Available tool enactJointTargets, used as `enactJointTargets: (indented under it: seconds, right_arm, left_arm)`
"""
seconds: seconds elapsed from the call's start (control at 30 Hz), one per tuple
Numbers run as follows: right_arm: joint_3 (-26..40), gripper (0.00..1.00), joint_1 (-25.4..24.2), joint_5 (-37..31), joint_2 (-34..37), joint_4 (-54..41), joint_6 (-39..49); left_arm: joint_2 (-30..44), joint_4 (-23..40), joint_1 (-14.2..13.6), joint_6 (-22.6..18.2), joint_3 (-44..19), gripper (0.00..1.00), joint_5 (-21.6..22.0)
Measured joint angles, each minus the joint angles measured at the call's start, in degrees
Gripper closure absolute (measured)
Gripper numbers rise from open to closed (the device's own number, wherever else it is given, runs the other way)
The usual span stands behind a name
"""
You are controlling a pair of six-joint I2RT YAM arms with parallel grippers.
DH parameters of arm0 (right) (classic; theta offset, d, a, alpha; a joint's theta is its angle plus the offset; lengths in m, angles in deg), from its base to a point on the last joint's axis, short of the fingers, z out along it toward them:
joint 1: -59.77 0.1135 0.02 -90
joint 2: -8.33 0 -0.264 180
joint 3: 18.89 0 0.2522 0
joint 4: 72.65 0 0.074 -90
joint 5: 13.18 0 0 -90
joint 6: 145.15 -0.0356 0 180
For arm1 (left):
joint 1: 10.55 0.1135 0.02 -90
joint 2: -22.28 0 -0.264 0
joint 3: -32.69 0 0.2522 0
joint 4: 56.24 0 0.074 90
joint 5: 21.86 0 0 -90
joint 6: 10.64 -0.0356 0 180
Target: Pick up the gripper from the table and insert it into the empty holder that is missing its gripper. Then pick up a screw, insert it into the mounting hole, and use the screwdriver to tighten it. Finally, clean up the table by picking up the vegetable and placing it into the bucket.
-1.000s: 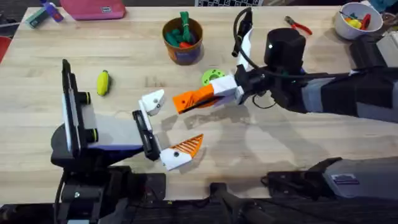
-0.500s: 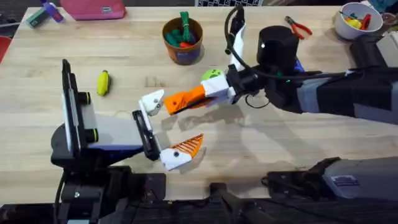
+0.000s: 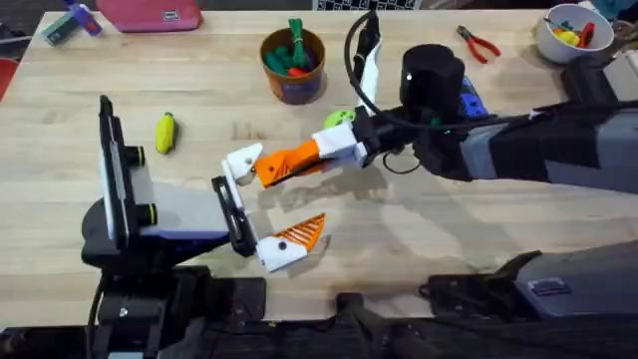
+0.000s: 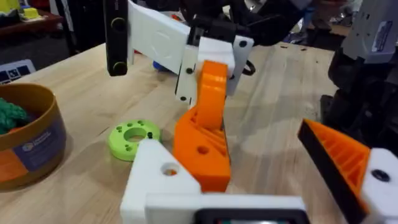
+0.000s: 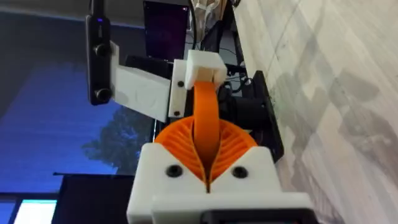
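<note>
Left gripper (image 3: 267, 211) spread, bare holder (image 3: 242, 163) on one finger. Right gripper (image 3: 282, 166) pinches the orange gripper (image 4: 205, 127), its end touching the holder. Vegetable (image 3: 164, 132) lies apart on the table (image 3: 498, 219). Beyond, the bucket (image 3: 293, 66) holds green and red toys; the far white bowl (image 3: 570, 34) holds yellow and red toys.

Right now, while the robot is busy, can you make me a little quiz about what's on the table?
1. True or false: the yellow vegetable is inside the bucket.
2. What is the right gripper clamping? A) a spoon B) the orange gripper tip C) a sock
3. Which tool lies on the table near the white bowl?

Key: 1. False, it lies on the table. 2. B. 3. The red pliers.
</note>
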Motion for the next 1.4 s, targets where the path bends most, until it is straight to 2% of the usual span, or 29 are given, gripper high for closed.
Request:
enactJointTargets:
  seconds: [1.17, 1.4]
  right_arm:
    - [0.17, 0.992, 1.14, -5.19, 0.0, 3.54, -7.76]
    - [0.15, 0.992, 2.1, -6.21, 2.63, 10.41, -11.08]
  left_arm:
    - [-0.01, -0.12, 0.02, 0.34, 0.0, 0.03, 0.81]
    - [-0.01, -0.24, 0.0, -0.05, 0.0, 0.03, 1.33]
